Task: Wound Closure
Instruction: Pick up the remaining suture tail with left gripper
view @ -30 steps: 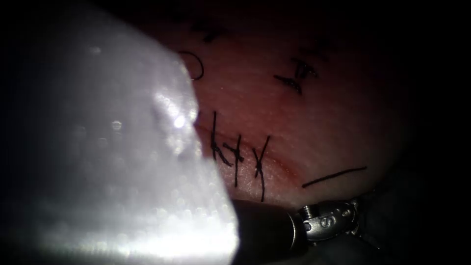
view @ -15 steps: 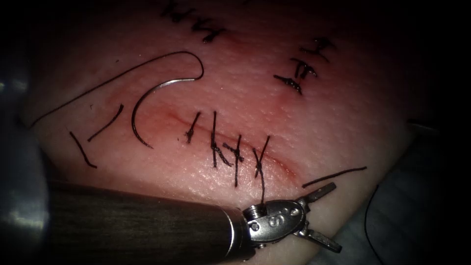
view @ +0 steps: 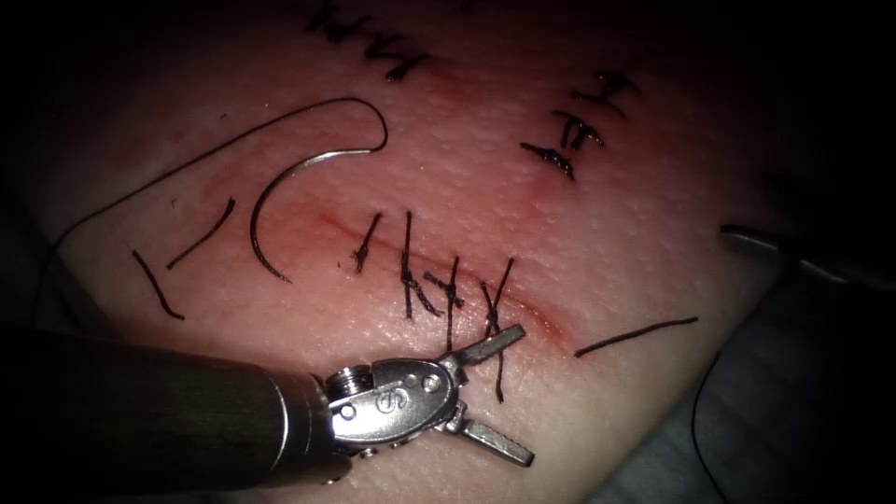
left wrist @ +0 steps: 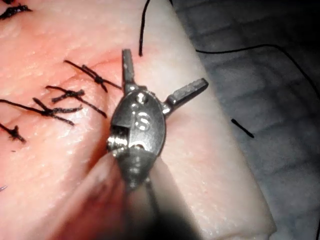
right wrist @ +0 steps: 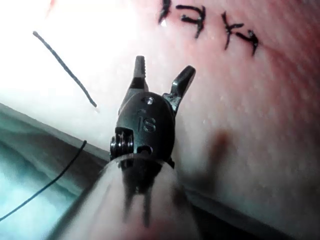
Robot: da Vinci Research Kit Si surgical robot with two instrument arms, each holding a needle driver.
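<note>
1. Near the front edge of the tissue (view: 597, 224), the left tool (view: 509, 397) is seen entering from the left, its jaws spread wide and nothing held between them.
2. One of its jaws lies over the lower tail of the rightmost stitch (view: 495, 317); whether it touches the thread cannot be told. The other jaw points toward the near edge.
3. Seen from the left wrist, the left tool (left wrist: 162, 77) is open in a broad V above the tissue (left wrist: 45, 150), with the knotted stitches (left wrist: 65, 97) just beside it.
4. The needle (view: 280, 205) is found lying free on the tissue, on the left end of the cut (view: 327, 224), well apart from the left tool and far-left of it. Neither tip is seen buried.
5. The thread (view: 224, 145) is seen running from the needle's far end in a loop, then away to the left.
6. Cut ends of thread (view: 201, 233) lie left of the needle; another (view: 635, 336) lies right of the cut.
7. At the right edge, the right tool (view: 747, 235) is dimly seen. Seen from the right wrist, the right tool (right wrist: 162, 75) has its jaws parted and empty, above the tissue.
</note>
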